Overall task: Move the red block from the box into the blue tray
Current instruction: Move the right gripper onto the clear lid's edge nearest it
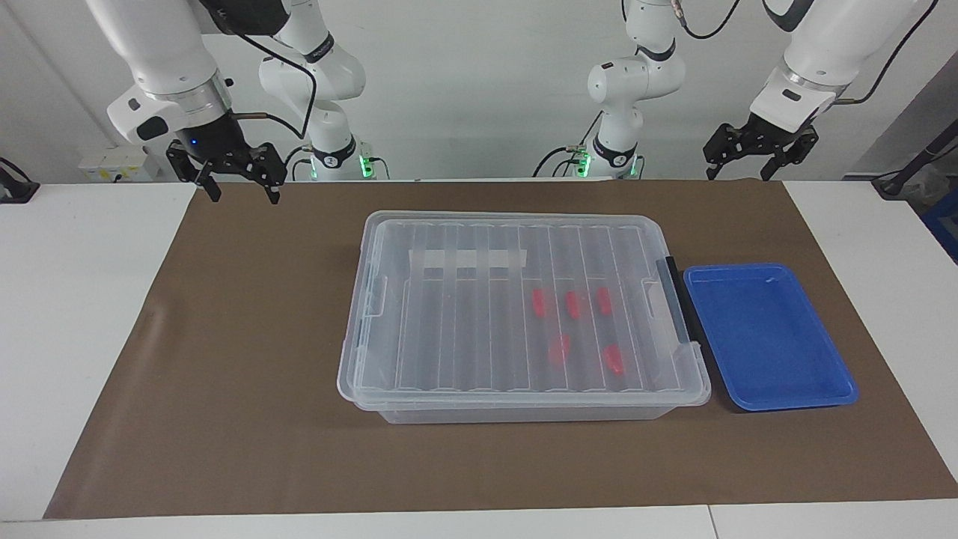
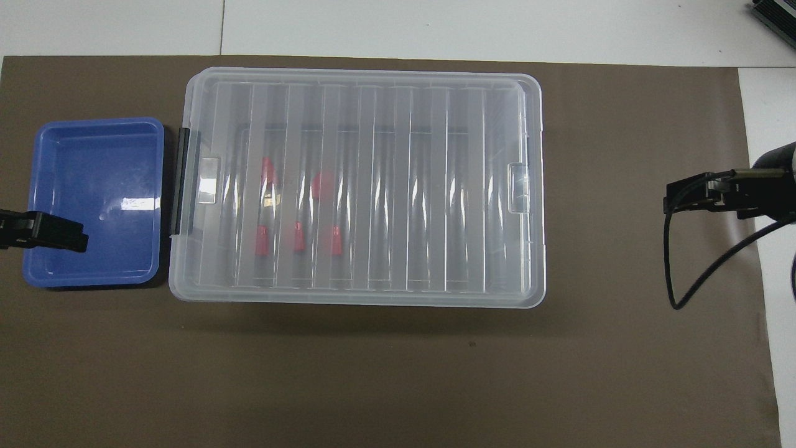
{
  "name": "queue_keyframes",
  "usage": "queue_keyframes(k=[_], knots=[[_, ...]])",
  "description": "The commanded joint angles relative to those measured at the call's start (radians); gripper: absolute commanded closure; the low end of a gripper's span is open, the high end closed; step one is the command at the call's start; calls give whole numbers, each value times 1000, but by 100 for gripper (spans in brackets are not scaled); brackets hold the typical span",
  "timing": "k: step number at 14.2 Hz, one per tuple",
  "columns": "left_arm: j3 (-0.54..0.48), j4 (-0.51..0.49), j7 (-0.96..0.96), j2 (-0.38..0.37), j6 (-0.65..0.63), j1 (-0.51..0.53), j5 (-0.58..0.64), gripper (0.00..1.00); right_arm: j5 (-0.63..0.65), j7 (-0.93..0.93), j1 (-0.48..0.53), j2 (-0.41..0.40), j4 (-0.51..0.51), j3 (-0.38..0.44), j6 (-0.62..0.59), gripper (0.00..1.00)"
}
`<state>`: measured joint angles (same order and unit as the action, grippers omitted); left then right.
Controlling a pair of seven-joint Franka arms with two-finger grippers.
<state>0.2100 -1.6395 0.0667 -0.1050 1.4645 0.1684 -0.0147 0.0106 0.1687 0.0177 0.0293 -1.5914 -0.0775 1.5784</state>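
The box (image 1: 516,314) is a clear bin on the brown mat, with its ribbed lid on and a black latch strip (image 1: 677,299) at the end next to the blue tray (image 1: 767,337). Several red blocks (image 1: 572,304) show through the lid, in the half toward the tray; they also show in the overhead view (image 2: 299,236). The tray (image 2: 93,155) is empty. My left gripper (image 1: 741,171) is open, empty and raised over the mat's edge at the left arm's end. My right gripper (image 1: 241,191) is open, empty and raised over the mat's edge at the right arm's end.
The brown mat (image 1: 239,359) covers most of the white table. A white label (image 1: 468,259) shows through the lid. In the overhead view, part of the left gripper (image 2: 43,230) overlaps the tray's rim, and the right gripper (image 2: 703,196) with its cable shows at the mat's end.
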Motion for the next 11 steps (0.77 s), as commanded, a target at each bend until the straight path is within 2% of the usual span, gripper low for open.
queue_keyframes(k=[1, 7, 11], knots=[[2, -14, 8, -18, 4, 13, -18, 0, 0, 37, 13, 20, -67, -27, 69, 3], [3, -17, 8, -18, -6, 11, -18, 0, 12, 152, 11, 4, -182, -122, 259, 4], [2, -16, 8, -18, 2, 14, -18, 0, 17, 201, 5, -60, -191, -166, 336, 4]])
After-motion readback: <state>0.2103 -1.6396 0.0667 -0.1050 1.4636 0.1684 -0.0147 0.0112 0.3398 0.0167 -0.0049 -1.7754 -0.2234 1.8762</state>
